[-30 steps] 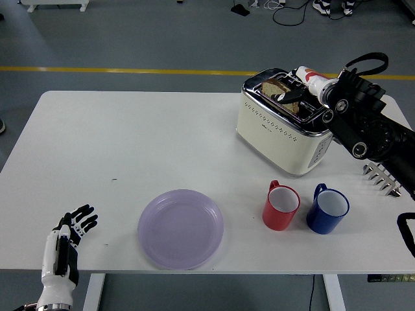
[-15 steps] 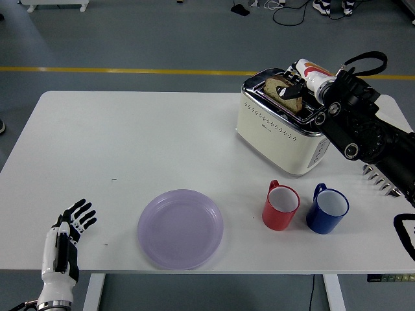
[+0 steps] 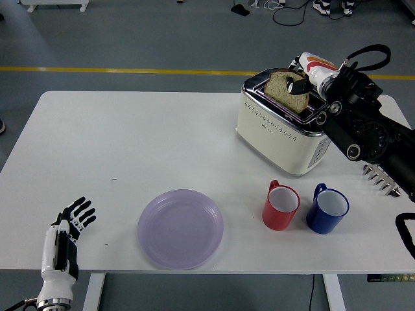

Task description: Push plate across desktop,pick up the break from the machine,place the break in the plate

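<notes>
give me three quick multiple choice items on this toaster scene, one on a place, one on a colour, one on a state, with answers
1. Where is the purple plate?
A. near the table's front edge
B. behind the toaster
C. under the mugs

2. What colours are the two mugs?
A. green and yellow
B. red and blue
C. both white

3. What is the right hand doing?
A. resting flat on the table
B. gripping a mug handle
C. holding a bread slice above the toaster

Answers: 1 A, the plate sits close to the near edge. 2 B, a red mug stands beside a blue mug. 3 C, the fingers pinch the bread slice, partly raised out of the toaster slot.
</notes>
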You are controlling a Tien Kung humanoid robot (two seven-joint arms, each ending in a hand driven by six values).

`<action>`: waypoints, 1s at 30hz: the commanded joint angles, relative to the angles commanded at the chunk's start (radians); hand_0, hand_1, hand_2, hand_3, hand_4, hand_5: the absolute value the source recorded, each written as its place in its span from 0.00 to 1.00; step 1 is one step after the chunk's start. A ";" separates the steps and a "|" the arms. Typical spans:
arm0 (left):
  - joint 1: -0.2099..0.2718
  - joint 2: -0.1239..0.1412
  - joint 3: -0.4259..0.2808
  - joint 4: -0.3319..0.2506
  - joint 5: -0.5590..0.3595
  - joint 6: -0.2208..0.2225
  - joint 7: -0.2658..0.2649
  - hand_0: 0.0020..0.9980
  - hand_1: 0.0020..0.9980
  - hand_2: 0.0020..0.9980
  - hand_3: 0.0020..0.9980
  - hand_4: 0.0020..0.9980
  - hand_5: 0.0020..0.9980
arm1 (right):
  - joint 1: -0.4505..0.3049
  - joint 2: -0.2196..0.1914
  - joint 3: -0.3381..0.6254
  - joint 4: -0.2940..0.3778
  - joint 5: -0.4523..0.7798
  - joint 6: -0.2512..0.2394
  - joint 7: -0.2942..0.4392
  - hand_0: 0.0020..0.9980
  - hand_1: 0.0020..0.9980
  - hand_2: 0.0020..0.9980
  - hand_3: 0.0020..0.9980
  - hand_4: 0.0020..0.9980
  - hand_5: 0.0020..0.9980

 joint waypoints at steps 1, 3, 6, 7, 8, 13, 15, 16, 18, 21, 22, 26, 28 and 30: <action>0.000 -0.001 -0.002 0.001 0.001 0.000 0.000 0.70 0.72 0.78 0.75 0.45 1.00 | -0.002 -0.007 0.022 0.020 -0.025 -0.009 -0.003 0.32 0.34 0.39 0.42 0.31 0.00; -0.001 -0.004 -0.007 0.002 0.003 0.000 0.001 0.70 0.72 0.78 0.75 0.45 1.00 | -0.006 -0.018 0.062 0.056 -0.068 -0.024 -0.012 0.32 0.34 0.39 0.42 0.31 0.00; -0.004 -0.008 -0.014 0.005 0.007 -0.001 0.005 0.70 0.72 0.78 0.75 0.45 1.00 | -0.011 -0.033 0.110 0.099 -0.111 -0.036 -0.027 0.32 0.34 0.39 0.42 0.31 0.00; -0.005 -0.010 -0.018 0.005 0.009 -0.001 0.007 0.70 0.73 0.78 0.75 0.45 1.00 | -0.014 -0.041 0.132 0.121 -0.124 -0.040 -0.034 0.29 0.29 0.36 0.39 0.29 0.00; -0.007 -0.012 -0.022 0.006 0.011 -0.001 0.008 0.70 0.73 0.78 0.75 0.45 1.00 | -0.017 -0.048 0.148 0.139 -0.133 -0.043 -0.039 0.29 0.29 0.36 0.39 0.29 0.00; -0.013 -0.026 -0.053 0.005 0.023 -0.004 0.016 0.70 0.73 0.79 0.76 0.45 1.00 | -0.049 -0.089 0.234 0.270 -0.136 -0.052 -0.049 0.29 0.28 0.35 0.38 0.27 0.00; -0.016 -0.031 -0.067 0.005 0.025 -0.003 0.016 0.70 0.73 0.79 0.76 0.45 1.00 | -0.068 -0.107 0.258 0.326 -0.104 -0.056 -0.051 0.29 0.28 0.35 0.38 0.27 0.00; -0.017 -0.033 -0.071 0.005 0.025 -0.003 0.015 0.70 0.73 0.79 0.76 0.45 1.00 | -0.075 -0.114 0.265 0.355 -0.086 -0.057 -0.051 0.29 0.28 0.35 0.38 0.27 0.00; -0.022 -0.038 -0.083 0.005 0.026 -0.001 0.014 0.70 0.73 0.79 0.76 0.45 1.00 | -0.097 -0.135 0.279 0.422 -0.020 -0.054 -0.057 0.29 0.28 0.35 0.38 0.27 0.00; -0.030 -0.044 -0.091 0.004 0.028 0.001 0.013 0.70 0.73 0.79 0.76 0.45 1.00 | -0.132 -0.166 0.276 0.518 0.091 -0.040 -0.077 0.28 0.28 0.35 0.37 0.25 0.00; -0.032 -0.046 -0.094 0.004 0.029 0.001 0.012 0.70 0.73 0.79 0.76 0.45 1.00 | -0.145 -0.177 0.271 0.549 0.128 -0.032 -0.085 0.28 0.28 0.35 0.37 0.25 0.00; -0.042 -0.055 -0.113 0.006 0.030 0.003 0.009 0.70 0.73 0.79 0.76 0.45 1.00 | -0.202 -0.208 0.241 0.678 0.296 0.017 -0.109 0.28 0.28 0.34 0.37 0.24 0.00; -0.046 -0.054 -0.120 0.008 0.029 0.005 0.005 0.70 0.73 0.79 0.76 0.45 1.00 | -0.231 -0.211 0.221 0.725 0.377 0.033 -0.116 0.28 0.28 0.34 0.37 0.24 0.00; -0.051 -0.055 -0.126 0.011 0.027 0.009 0.002 0.70 0.73 0.79 0.76 0.45 1.00 | -0.260 -0.213 0.194 0.762 0.421 0.043 -0.117 0.28 0.28 0.34 0.37 0.24 0.00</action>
